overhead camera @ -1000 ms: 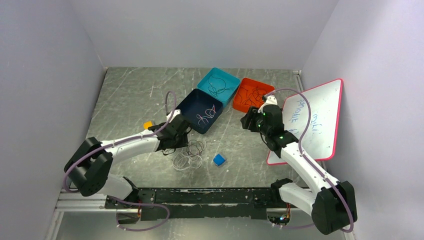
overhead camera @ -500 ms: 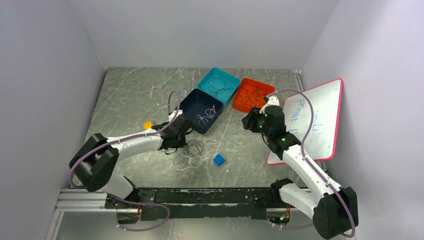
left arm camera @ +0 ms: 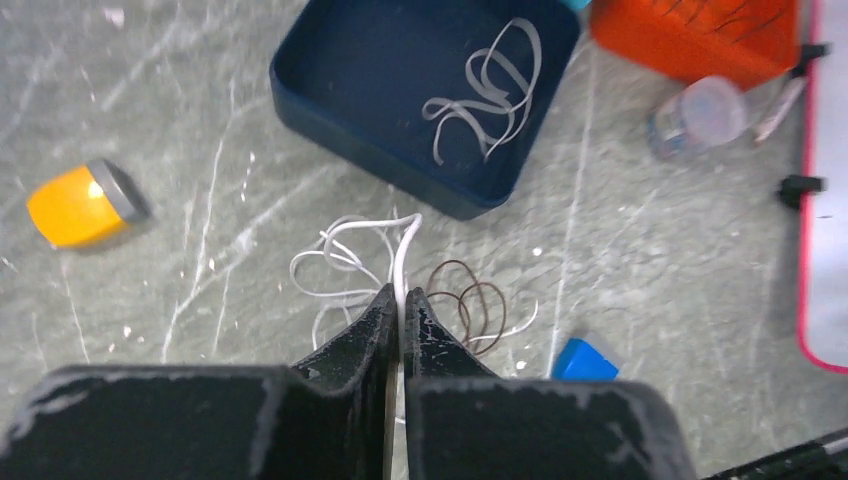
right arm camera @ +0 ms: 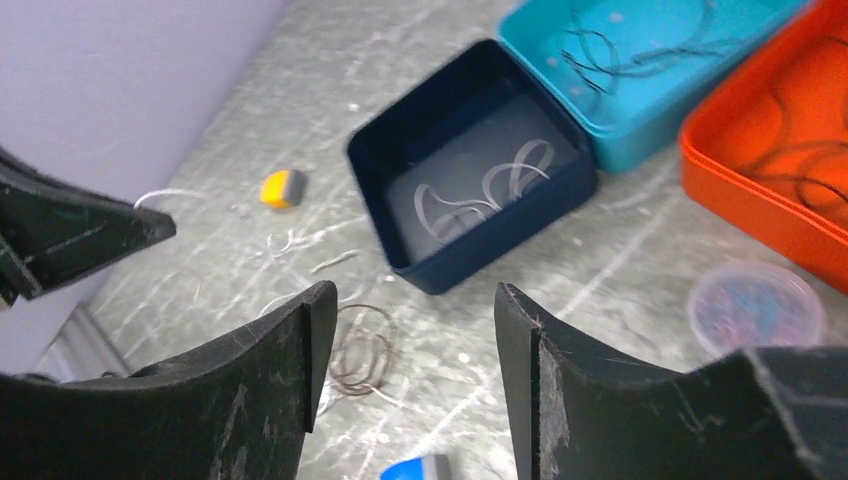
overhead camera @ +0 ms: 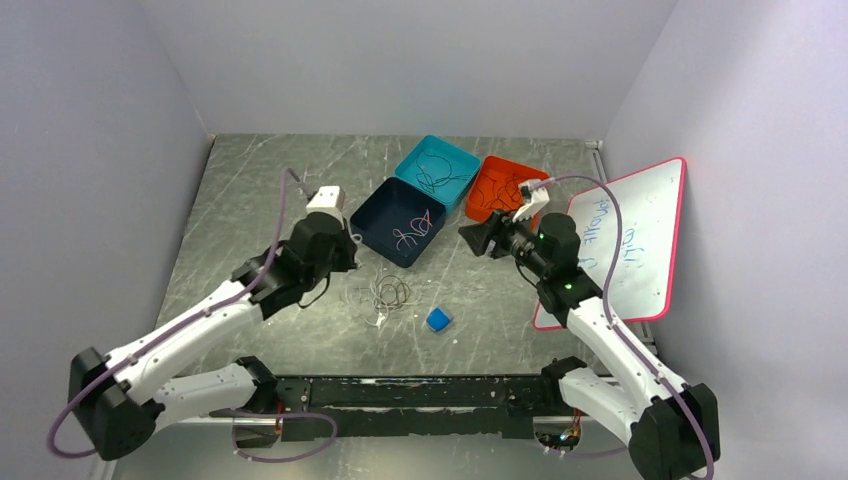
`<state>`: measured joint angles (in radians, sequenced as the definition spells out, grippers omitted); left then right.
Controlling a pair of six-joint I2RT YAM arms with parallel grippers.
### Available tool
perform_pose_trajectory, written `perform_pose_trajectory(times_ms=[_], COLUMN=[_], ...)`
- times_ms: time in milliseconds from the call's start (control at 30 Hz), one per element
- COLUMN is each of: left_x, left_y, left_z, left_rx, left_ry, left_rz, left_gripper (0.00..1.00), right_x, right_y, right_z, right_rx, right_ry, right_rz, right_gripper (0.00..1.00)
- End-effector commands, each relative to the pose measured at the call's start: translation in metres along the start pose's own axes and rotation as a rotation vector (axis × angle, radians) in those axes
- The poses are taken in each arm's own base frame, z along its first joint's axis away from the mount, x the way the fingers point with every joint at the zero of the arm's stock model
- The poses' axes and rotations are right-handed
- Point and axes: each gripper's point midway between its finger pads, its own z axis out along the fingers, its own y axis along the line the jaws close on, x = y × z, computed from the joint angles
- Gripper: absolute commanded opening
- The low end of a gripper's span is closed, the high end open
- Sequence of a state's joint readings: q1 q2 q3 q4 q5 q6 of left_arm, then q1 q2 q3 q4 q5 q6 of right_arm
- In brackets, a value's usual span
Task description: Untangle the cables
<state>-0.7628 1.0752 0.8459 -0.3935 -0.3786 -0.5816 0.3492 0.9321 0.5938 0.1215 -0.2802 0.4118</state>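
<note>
A tangle of thin cables (overhead camera: 388, 293) lies on the table in front of the navy tray (overhead camera: 372, 212). It is made of whitish loops (left arm camera: 340, 232) and dark brown loops (left arm camera: 470, 305). My left gripper (overhead camera: 348, 252) is raised above and left of the tangle. In the left wrist view it (left arm camera: 402, 292) is shut on a white cable strand that runs up from the pile. My right gripper (overhead camera: 470, 233) is open and empty and points left above the table. In the right wrist view it (right arm camera: 415, 300) is well above the dark loops (right arm camera: 360, 350).
The navy tray (left arm camera: 380, 130) holds a flat white cable. The teal tray (overhead camera: 410, 160) and the orange tray (overhead camera: 480, 190) hold dark cables. A blue block (overhead camera: 438, 319) lies right of the tangle. Also here are an orange-yellow piece (left arm camera: 80, 203), a clear lid (left arm camera: 700, 112) and a whiteboard (overhead camera: 630, 240).
My left gripper has risen with the white strand, and the pile has pulled tighter. My right gripper has swung to point left.
</note>
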Motion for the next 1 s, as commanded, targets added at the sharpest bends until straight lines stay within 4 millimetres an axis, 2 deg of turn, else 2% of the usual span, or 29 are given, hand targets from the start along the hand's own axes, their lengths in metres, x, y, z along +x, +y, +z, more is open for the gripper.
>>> perform_pose_trajectory(times_ms=[0,100,333,567,767,967], left_x=[-0.037,-0.048,-0.076,-0.105,-0.136,-0.165], left_y=[-0.006,-0.006,-0.012,-0.02,-0.022,-0.028], left_z=[-0.028,-0.045,-0.075,-0.098,-0.127,-0.155], left_rx=[0.059,0.083,0.133,0.166,0.179,0.215], left_ry=[-0.103,-0.139,-0.206,-0.257,-0.328,-0.39], left_rz=[0.059,0.048,0.034,0.032,0.013,0.007], left_gripper=[0.07,0.07,0.07,0.07,0.07,0.07], right_x=[-0.015,-0.01,0.014,0.02,0.045,0.066], right_y=[0.046,0.064,0.129,0.169,0.2,0.238], right_z=[0.002,0.01,0.031,0.068,0.095,0.107], right_rx=[-0.205,-0.237,-0.392,-0.466,-0.559,-0.735], right_ry=[-0.064,-0.059,-0.054,-0.069,-0.026,-0.009], right_rz=[-0.069,-0.108,-0.137,-0.166,-0.215,-0.246], right_gripper=[0.63,0.64,0.67,0.69,0.69,0.66])
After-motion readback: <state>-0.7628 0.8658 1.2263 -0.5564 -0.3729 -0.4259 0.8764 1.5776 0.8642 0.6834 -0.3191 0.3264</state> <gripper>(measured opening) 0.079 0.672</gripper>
